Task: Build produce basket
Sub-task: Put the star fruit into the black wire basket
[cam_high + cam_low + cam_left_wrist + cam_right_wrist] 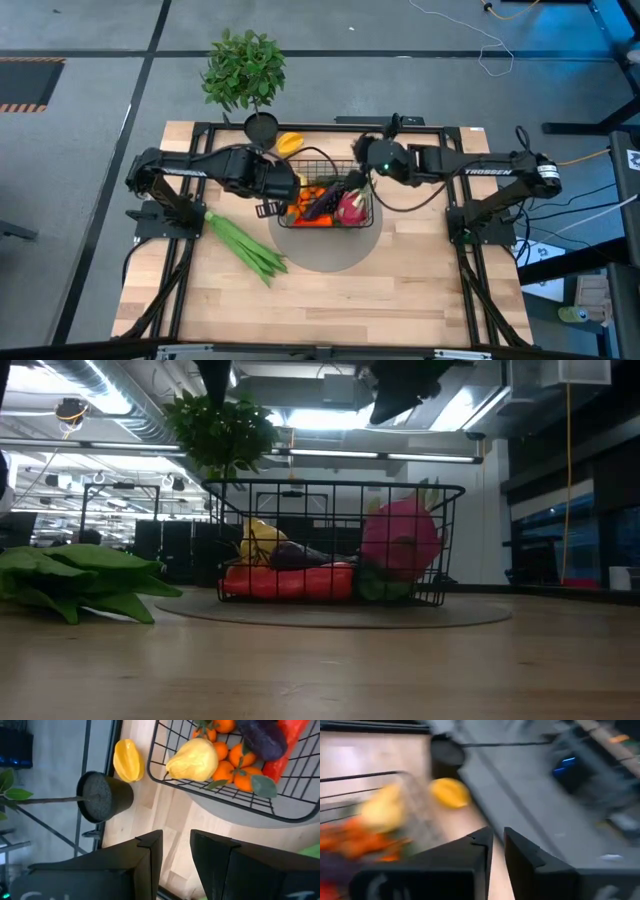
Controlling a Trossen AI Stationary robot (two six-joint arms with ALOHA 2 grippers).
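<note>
the basket sits mid-table on a grey mat, part filled; from above i see green stalks lying out on the wood and a yellow fruit behind it. low down, dragon fruit is inside. my left gripper, beside the basket, shows fingers slightly apart, empty. my right gripper, over the back rim, nearly together, empty. i judge next: fetch a stray piece.

High view: I look straight down on the whole light wooden table.
Low view: level at table-top height, close to the black wire-mesh basket.
Wrist views: both share that basket.
</note>
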